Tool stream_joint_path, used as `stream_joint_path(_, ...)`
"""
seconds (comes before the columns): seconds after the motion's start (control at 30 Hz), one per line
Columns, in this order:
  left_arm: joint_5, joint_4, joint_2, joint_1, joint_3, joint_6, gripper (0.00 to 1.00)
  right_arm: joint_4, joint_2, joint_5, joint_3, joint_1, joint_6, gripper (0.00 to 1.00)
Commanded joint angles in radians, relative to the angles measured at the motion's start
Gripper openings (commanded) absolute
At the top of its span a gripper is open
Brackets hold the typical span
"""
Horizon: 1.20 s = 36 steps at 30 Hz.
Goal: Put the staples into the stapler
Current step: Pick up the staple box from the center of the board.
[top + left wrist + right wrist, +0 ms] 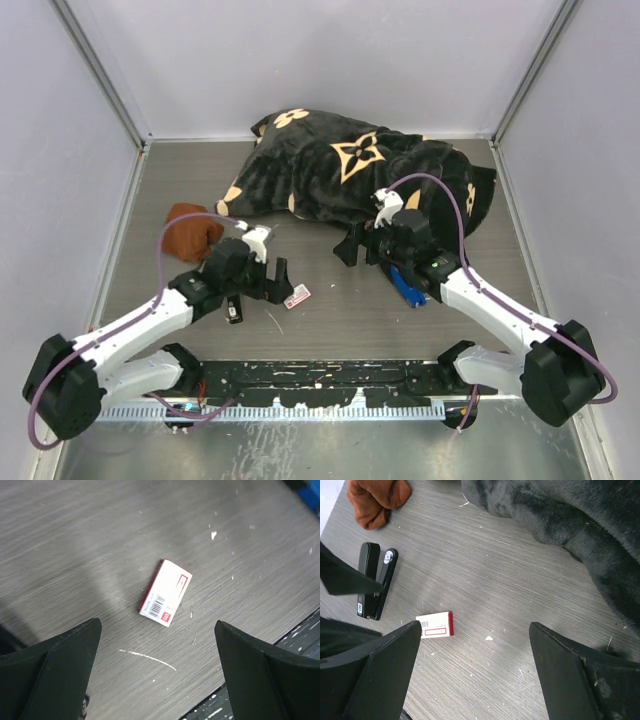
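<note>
No readable words anywhere. Barcode and red-framed label on the staples box (165,593), print too small to make out. Tan flower monogram signs across the black blanket (330,180), one o'clock of the box. White stickers on the black stapler (369,560), illegible.

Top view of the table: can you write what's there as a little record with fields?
staples box: lying flat on the table, untouched
black stapler: on the table, apart from the box
left gripper: open, near the box
right gripper: open, holding nothing
blanket: black with tan flowers, heaped at the back
brown cloth: back left
blue item: partly hidden under the right arm
</note>
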Motion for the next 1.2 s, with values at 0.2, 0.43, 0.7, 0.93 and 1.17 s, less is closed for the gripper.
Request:
stream_joint_path(0.2,0.064,0.493,0.21,-0.088,-0.09,0.275,0.99,0.116,-0.128,0.043,-0.027,-0.002,0.045,0.96)
stream_joint_path(0.43,0.051,0.519,0.333,-0.142,-0.067,0.357,0.91,0.101,-0.157,0.061,-0.043,-0.002,0.065,0.96)
stream_joint_path(0.7,-0.004,0.484,0.388,-0.181,-0.051,0.392,0.79,0.101,-0.143,0.073,-0.035,-0.003,0.069,0.96)
stream_joint_path(0.93,-0.007,0.437,0.419,-0.193,-0.02,0.395,0.71,0.107,-0.142,0.071,-0.038,-0.003,0.075,0.96)
stream_joint_path(1.17,-0.035,0.402,0.434,-0.225,-0.002,0.403,0.61,0.108,-0.157,0.086,-0.044,-0.003,0.075,0.96)
